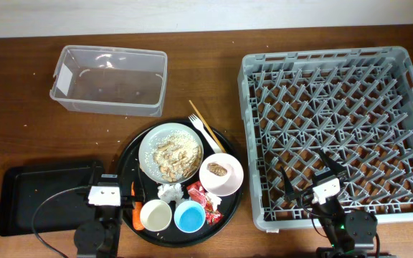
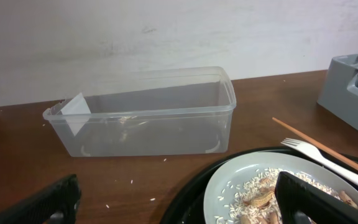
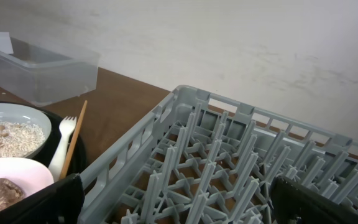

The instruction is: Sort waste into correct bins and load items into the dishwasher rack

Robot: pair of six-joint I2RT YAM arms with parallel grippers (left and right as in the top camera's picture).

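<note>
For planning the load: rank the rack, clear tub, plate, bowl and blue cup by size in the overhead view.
Largest to smallest:
1. rack
2. clear tub
3. plate
4. bowl
5. blue cup

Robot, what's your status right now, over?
Left end effector and right end effector open, empty. Plate, bowl on round tray; rack empty. Nothing blocking.

Grey lattice rack (image 1: 321, 56), clear tub (image 1: 113, 106) with white label (image 1: 62, 75), black rectangular tray (image 1: 45, 204), pale grey plate (image 1: 148, 147), beige rice (image 1: 181, 147), pinkish bowl (image 1: 234, 179), blue cup (image 1: 190, 216), white cup (image 1: 155, 215), red wrapper (image 1: 203, 195), brown table (image 1: 214, 64).
</note>
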